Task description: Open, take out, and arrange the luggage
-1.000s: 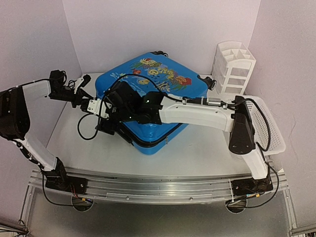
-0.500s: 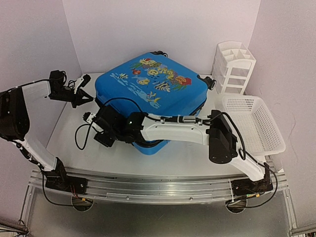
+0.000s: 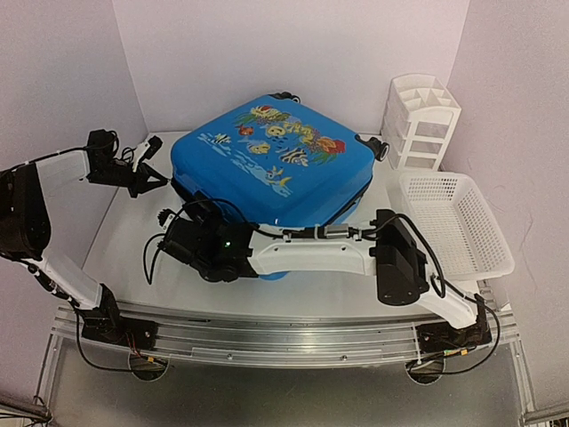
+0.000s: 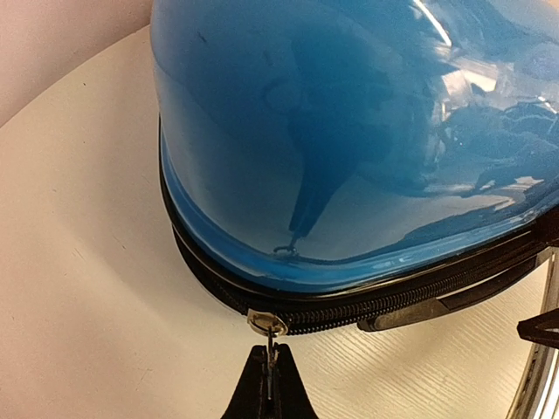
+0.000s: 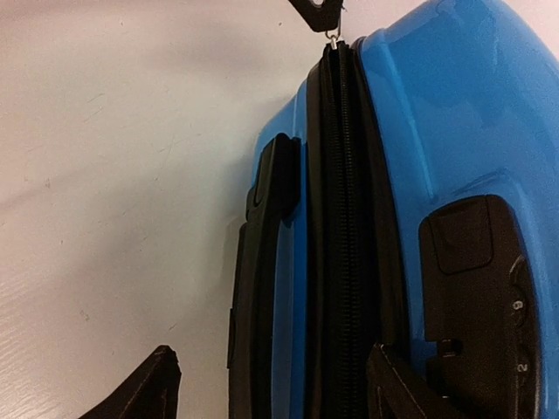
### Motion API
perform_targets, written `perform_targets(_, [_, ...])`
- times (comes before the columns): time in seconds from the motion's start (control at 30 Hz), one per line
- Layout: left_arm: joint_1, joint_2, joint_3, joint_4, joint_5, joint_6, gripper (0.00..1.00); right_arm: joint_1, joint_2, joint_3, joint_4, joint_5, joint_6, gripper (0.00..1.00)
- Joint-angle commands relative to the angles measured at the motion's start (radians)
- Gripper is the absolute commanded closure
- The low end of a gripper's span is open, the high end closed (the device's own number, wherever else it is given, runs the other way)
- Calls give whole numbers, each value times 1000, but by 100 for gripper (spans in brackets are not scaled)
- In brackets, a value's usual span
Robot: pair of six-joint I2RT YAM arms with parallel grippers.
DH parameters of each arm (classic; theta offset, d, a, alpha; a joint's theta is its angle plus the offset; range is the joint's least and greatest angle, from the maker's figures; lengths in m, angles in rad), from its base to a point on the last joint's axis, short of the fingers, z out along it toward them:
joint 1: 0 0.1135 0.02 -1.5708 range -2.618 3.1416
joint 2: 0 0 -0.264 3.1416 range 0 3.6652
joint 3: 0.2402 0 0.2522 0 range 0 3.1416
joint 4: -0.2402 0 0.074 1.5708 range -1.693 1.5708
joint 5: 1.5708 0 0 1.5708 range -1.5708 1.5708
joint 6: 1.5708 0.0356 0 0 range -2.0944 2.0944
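Observation:
The blue luggage [image 3: 271, 165] with the fish print lies flat on the table with its lid down. My left gripper [image 3: 163, 181] is at its left corner. In the left wrist view the left gripper [image 4: 269, 371] is shut on the metal zipper pull [image 4: 266, 323] on the black zipper band [image 4: 393, 301]. My right gripper [image 3: 180, 218] reaches across to the front left side. In the right wrist view the right gripper [image 5: 279, 384] is open, its fingers [image 5: 153, 384] on either side of the side handle [image 5: 266, 262] and the zipper band [image 5: 345, 218]. The combination lock [image 5: 476, 288] sits to the right.
A white perforated basket [image 3: 453, 222] stands at the right of the table. A white compartmented organizer [image 3: 418, 120] stands behind it at the back right. Walls close in the table at the left, back and right. The right arm [image 3: 311, 253] lies across the front of the luggage.

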Motion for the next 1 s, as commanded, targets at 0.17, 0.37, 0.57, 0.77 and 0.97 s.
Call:
perform_targets(0.17, [12,-88,12,42,45,-59,100,-76,83,-77,-129,-16,30,36])
perform_targets(0.37, [10,-91,-18,34,37,-20,100,-120,160,-7,-228,-86,54,39])
perform_targets(0.57, [-12,-95,-45,7,27,65,100,-124,267,110,-382,-148,53,38])
perform_targets(0.77, [-17,-98,-42,23,44,-8,100,-124,232,31,-398,-183,61,64])
perform_targets(0.97, [-3,-80,-15,105,27,-111,100,-124,132,-112,-422,-220,82,94])
